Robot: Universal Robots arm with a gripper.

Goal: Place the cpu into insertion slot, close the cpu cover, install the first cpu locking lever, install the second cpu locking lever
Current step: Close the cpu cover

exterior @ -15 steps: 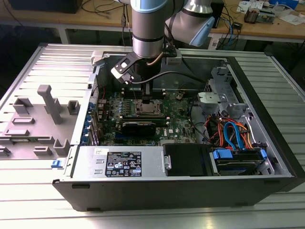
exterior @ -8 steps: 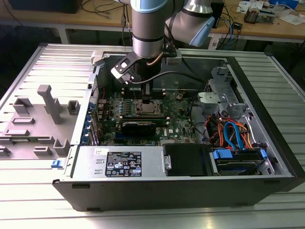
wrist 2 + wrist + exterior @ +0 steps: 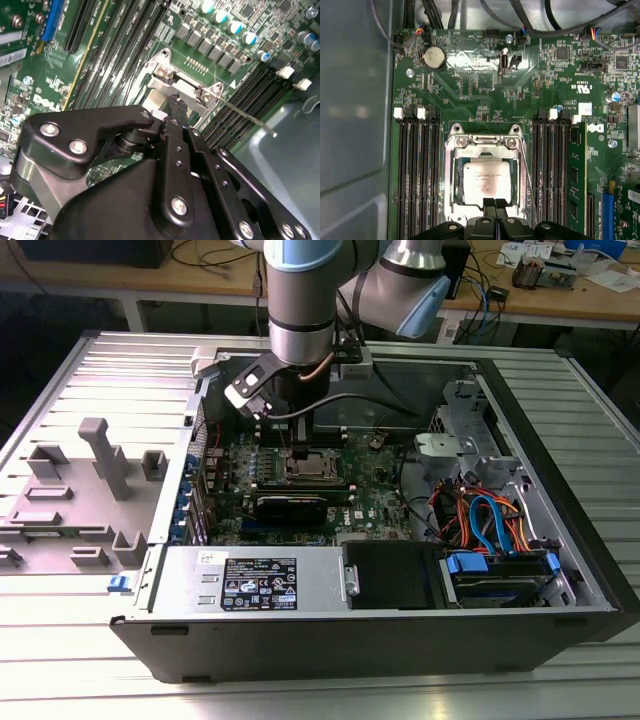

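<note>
Since the cpu point(image 3: 487, 182) sits in the insertion slot point(image 3: 450, 175) with the cpu cover point(image 3: 485, 151) down over it, those steps look done. My jaws are pressed together at the cover's edge, twelve o'clock of the black card point(image 3: 300, 506) in the exterior view. One lever point(image 3: 250, 119) looks unlatched.

Exterior cam sat off the arm, high, angled down on the whole open computer case point(image 3: 400, 650), mid range. First wrist cam looked straight down at the motherboard point(image 3: 485, 95), close. Second wrist cam was closer, oblique, looking past the gripper point(image 3: 175, 100) body. All three shared the insertion slot point(image 3: 451, 165) area.
</note>
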